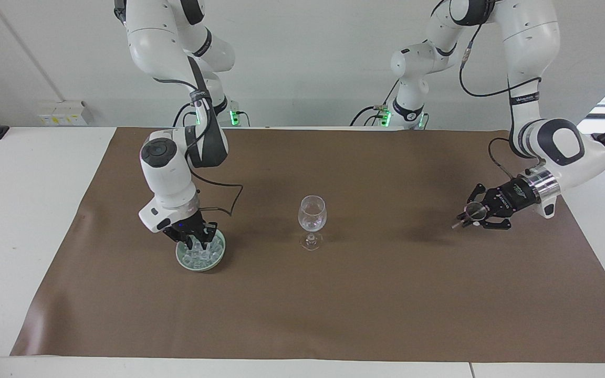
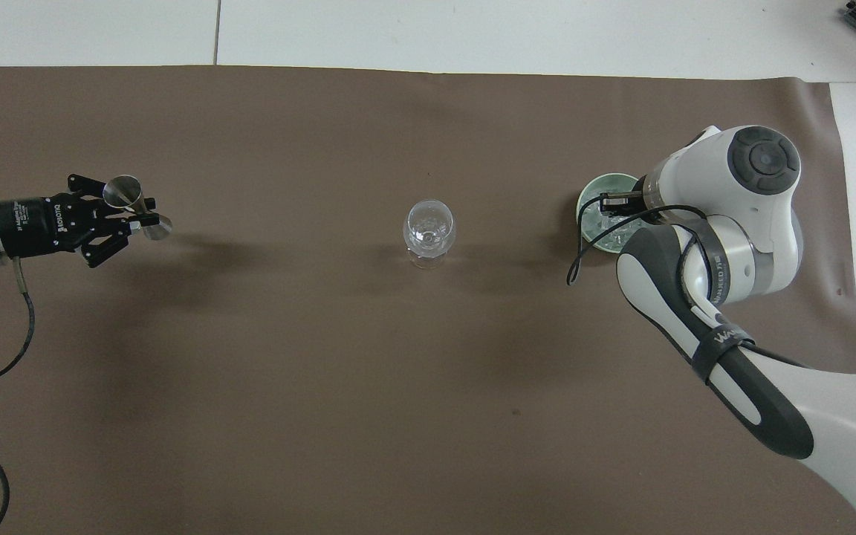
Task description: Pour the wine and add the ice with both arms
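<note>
The left gripper (image 1: 471,217) is closed on a metal jigger (image 1: 473,211) above the brown mat (image 1: 365,294). The right gripper (image 1: 196,242) is down in the ice (image 1: 204,254) of the green dish (image 1: 187,262); it is partly open.

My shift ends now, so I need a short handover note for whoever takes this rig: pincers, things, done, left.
Left pincer: shut on the metal jigger, tilted, in the air over the brown mat at the left arm's end.
Right pincer: down in the pale green dish, fingertips among the ice; no cube visibly held.
Wine glass: upright mid-mat, between dish and jigger, with no ice visible in it.
Done: the jigger is in hand; whether wine was poured is unclear.
Left: grip a cube and drop it in the glass.
</note>
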You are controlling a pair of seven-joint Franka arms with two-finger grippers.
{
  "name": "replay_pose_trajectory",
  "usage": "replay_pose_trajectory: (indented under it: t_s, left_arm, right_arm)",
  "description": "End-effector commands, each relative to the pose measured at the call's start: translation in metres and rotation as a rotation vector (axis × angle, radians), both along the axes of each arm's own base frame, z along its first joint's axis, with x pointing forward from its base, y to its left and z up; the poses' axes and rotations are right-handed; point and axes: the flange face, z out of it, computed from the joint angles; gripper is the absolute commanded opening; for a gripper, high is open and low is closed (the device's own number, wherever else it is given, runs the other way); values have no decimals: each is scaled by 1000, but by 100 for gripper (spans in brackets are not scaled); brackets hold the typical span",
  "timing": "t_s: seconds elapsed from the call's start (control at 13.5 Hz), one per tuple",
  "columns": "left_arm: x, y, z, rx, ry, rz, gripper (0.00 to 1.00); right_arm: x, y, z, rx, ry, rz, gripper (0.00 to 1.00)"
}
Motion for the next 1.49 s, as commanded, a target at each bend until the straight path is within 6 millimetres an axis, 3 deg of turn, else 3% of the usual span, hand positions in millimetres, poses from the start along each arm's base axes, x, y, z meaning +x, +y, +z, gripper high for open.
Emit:
replay_pose_trajectory:
  t_s: [0.0, 0.3, 0.52, 0.74, 0.97, 1.41]
  left_arm:
    - [-12, 24, -27, -70, -25, -3, 0]
    - [-28, 24, -52, -89, -45, 19, 0]
    - [-28, 24, -63, -93, -38, 29, 0]
    - [-31, 43, -76, -78, -63, 39, 0]
    - [-33, 55, -83, -87, -55, 73, 0]
    - [-38, 54, -89, -89, -109, 67, 0]
  right_arm:
    - [6, 2, -2, -11, -15, -11, 38]
    - [6, 2, -2, -11, -15, -11, 36]
    - [6, 3, -3, -9, -16, -9, 35]
    - [6, 6, -14, -3, -10, -9, 33]
    - [6, 4, -14, -5, -8, -8, 32]
    - [7, 3, -11, -9, -6, -6, 30]
